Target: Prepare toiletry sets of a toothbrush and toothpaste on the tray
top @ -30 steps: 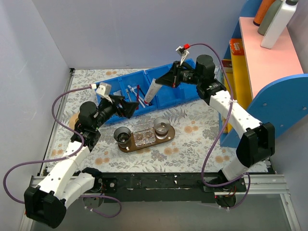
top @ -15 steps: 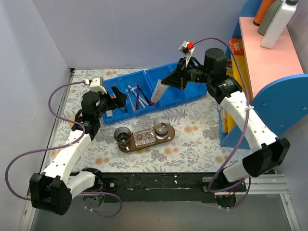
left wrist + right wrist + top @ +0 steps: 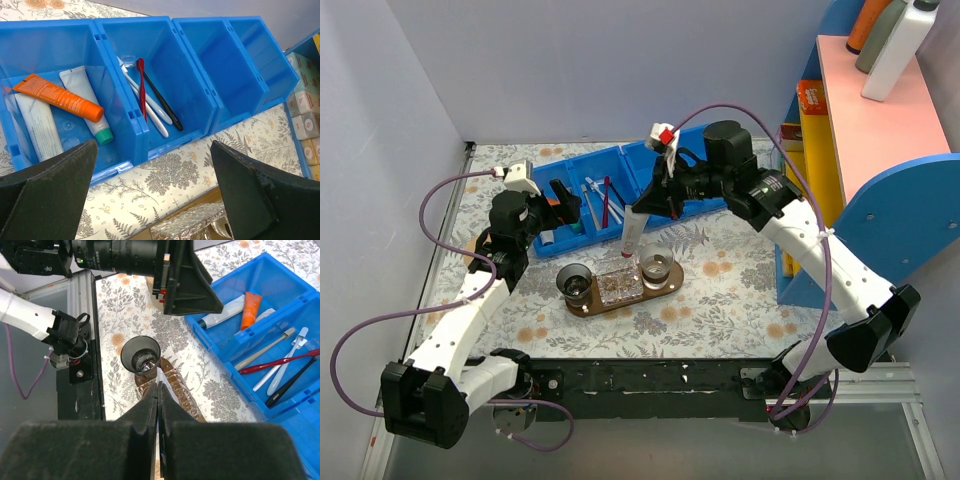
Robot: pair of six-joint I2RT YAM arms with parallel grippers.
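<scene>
White toothpaste (image 3: 632, 233) in right claw (image 3: 644, 207), above brown tray (image 3: 673, 284), left claw (image 3: 565, 203) agape

An orange tube (image 3: 57, 97) lies across a teal-capped tube (image 3: 77, 85) in the left blue bin (image 3: 50, 45). A red toothbrush (image 3: 142, 87) and a black toothbrush (image 3: 165, 107) lie in the next bin (image 3: 175, 60), on the floral worktop (image 3: 175, 170).

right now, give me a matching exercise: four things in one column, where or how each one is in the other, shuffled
Things:
1 toothpaste
2 orange tube
3 red toothbrush
4 left claw

States:
a wide open, holding nothing
b lying in the brush bin
c pinched in the right claw, over the tray
d lying in the tube bin

Pairs: 1-c, 2-d, 3-b, 4-a
</scene>
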